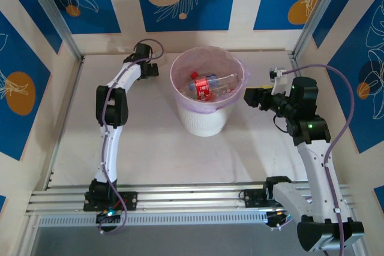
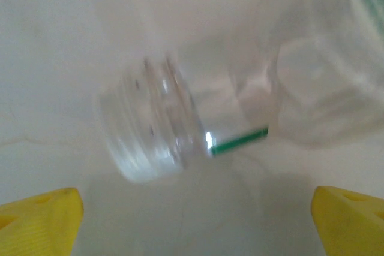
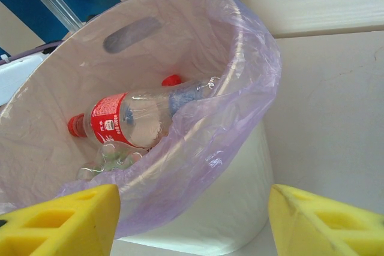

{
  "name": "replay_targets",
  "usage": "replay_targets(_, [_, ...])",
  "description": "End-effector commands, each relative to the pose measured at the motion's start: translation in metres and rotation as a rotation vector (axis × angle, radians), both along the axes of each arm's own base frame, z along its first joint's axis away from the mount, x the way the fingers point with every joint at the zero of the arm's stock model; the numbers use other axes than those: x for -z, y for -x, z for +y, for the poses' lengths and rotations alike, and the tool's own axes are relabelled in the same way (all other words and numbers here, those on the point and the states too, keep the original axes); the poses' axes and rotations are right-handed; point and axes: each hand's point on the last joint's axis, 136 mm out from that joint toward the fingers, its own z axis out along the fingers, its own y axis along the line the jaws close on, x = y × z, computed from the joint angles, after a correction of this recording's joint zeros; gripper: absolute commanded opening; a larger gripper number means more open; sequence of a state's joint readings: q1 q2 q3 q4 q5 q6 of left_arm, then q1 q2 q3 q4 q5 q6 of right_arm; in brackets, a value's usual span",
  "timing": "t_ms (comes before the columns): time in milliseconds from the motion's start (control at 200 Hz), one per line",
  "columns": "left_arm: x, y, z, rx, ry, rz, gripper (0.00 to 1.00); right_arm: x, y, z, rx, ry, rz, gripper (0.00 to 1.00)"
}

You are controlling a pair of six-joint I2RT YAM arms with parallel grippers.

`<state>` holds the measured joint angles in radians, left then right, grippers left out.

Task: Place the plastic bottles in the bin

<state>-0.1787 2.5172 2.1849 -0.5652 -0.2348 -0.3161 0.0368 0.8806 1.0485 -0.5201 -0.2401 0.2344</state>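
Could send the clear green-ringed plastic bottle [image 2: 174, 130] lying on the table [image 2: 54, 34] rolling away if closing the wide-open, empty left gripper [image 2: 195, 223] off-centre; right gripper [image 3: 192, 226], parted and empty, beside the white purple-lined bin [image 3: 240, 208].

The bin [image 1: 176, 80] stands mid-bench [image 1: 150, 148], towards the back, with bottles [image 1: 211, 85] lying inside it. The left gripper [image 1: 153, 69] sits to its left and the right gripper [image 1: 248, 97] to its right. One more bottle lies on the bench before the left jaws.
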Motion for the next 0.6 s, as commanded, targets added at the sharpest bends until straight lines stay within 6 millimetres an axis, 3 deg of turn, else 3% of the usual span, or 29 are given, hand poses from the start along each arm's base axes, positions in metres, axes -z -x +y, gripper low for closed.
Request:
replay_targets(0, [-0.059, -0.013, -0.007, 0.106, 0.024, -0.15, 1.0, 0.004, 0.003, 0.0, 0.007, -0.015, 0.026, 0.67])
replay_targets(105, [-0.071, -0.016, -0.019, 0.23, 0.023, -0.174, 1.0, 0.004, 0.002, -0.001, 0.013, -0.022, 0.032, 0.66])
replay_targets(245, [-0.07, -0.021, -0.027, 0.355, 0.055, -0.167, 1.0, 0.007, 0.0, -0.001, 0.028, -0.025, 0.044, 0.66])
replay_targets(500, [-0.06, -0.045, 0.011, 0.354, 0.158, -0.214, 1.0, 0.007, 0.003, 0.0, 0.057, 0.004, 0.07, 0.66])
replay_targets(595, [-0.055, -0.058, 0.012, 0.377, 0.264, -0.235, 1.0, 0.008, 0.006, 0.002, 0.069, 0.037, 0.081, 0.66])
